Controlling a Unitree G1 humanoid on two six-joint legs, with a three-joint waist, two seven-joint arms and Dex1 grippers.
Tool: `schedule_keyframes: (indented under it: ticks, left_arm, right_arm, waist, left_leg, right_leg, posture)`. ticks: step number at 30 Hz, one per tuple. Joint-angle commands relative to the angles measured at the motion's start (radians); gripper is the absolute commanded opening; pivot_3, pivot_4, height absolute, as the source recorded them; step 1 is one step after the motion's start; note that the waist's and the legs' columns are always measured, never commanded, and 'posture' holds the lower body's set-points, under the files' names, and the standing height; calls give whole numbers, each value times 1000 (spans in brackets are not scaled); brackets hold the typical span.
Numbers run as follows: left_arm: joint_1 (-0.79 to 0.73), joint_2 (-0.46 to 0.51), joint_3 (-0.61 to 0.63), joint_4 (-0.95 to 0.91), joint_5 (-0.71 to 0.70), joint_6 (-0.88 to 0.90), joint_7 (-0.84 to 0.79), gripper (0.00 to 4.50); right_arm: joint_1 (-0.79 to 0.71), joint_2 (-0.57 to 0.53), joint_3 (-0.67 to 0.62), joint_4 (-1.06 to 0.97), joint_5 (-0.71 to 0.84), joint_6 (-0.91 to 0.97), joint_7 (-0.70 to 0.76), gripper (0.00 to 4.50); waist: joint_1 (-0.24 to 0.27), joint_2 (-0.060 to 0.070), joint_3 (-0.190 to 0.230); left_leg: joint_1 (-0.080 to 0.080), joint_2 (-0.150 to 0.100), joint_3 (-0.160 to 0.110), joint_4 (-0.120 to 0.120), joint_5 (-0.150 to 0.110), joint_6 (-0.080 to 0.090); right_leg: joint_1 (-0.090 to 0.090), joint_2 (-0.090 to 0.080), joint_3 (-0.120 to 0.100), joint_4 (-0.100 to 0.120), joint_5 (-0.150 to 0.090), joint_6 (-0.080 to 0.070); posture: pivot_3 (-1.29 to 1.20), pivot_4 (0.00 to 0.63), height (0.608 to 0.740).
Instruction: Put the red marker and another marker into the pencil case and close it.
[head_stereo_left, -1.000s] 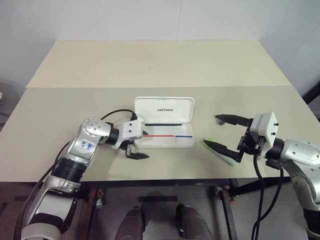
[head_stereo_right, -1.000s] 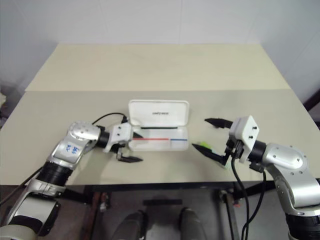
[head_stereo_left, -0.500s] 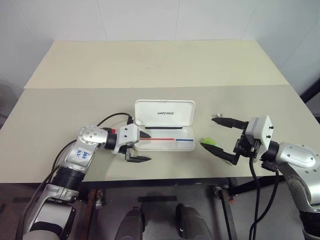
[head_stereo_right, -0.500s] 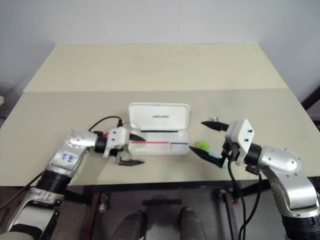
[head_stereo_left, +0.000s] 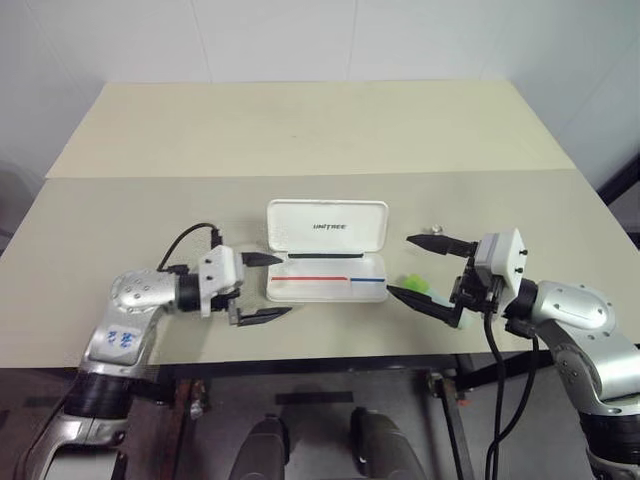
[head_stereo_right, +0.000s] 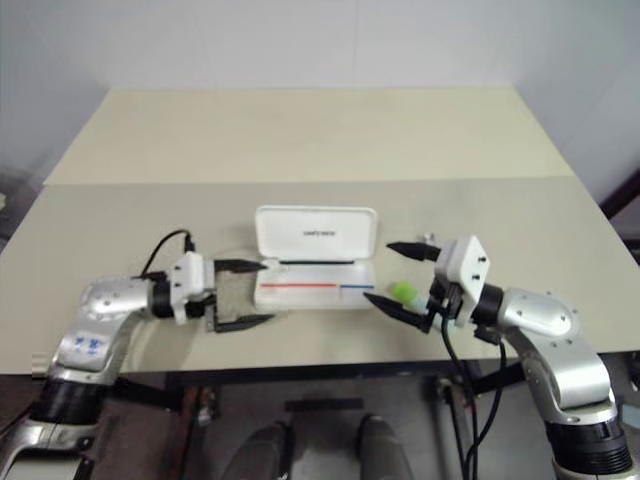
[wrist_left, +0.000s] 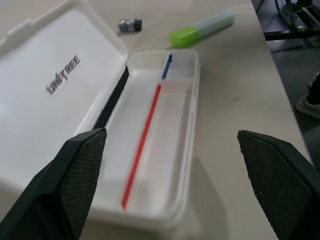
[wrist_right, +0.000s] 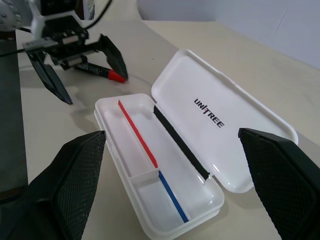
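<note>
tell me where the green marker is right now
The green marker lies on the table just right of the open pencil case, below the right claw.

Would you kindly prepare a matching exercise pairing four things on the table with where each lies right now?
Things:
1. red marker
2. green marker
3. pencil case
4. small metal clip

Places:
A. open, in the middle of the table
B. on the table beside the left hand
C. on the table beyond the right hand
D. on the table below the right hand

Pairs: 1-B, 2-D, 3-A, 4-C
</note>
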Motion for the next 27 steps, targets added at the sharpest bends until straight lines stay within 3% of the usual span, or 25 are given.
schedule_keyframes:
  ticks: [1, 6, 12, 17, 27]
  left_arm:
    - [95, 36, 138, -77, -79, 63, 56, 4460]
    - [268, 24, 297, -55, -90, 14, 133, 4460]
    - [289, 0, 350, -13, -70, -10, 254, 4460]
    - [262, -15, 350, 89, -64, -31, 298, 4460]
    - [59, -9, 216, 414, -10, -82, 238, 4460]
  right_arm:
    - [-25, 5, 0, -7, 9, -9, 11, 4500]
    - [-66, 13, 19, 1, 9, 8, 5, 4500]
    - [-97, 21, 37, 7, 11, 22, 7, 4500]
    - [-115, 26, 43, 17, 10, 24, 15, 4500]
    - [-154, -32, 50, 13, 16, -2, 128, 4500]
  waist:
    - [-4, 0, 0]
    - [-8, 0, 0]
    - [0, 0, 0]
    - [1, 0, 0]
    - [10, 0, 0]
  left_leg:
    - [0, 0, 0, 0, 0, 0]
    - [0, 2, 0, 0, 0, 0]
    - [0, 1, -1, 0, 0, 0]
    - [0, 1, 0, -1, 0, 1]
    - [0, 0, 0, -2, 0, 0]
  right_leg:
    - [0, 0, 0, 0, 0, 0]
    - [0, -3, 0, -1, -1, -2]
    - [1, -5, -1, -1, -3, -5]
    - [1, -6, 0, -3, -2, -5]
    - [0, -5, -2, -4, -1, -1]
  posture:
    - [0, 150, 740]
    - [0, 150, 740]
    - [0, 150, 740]
    - [0, 150, 740]
    - [0, 150, 740]
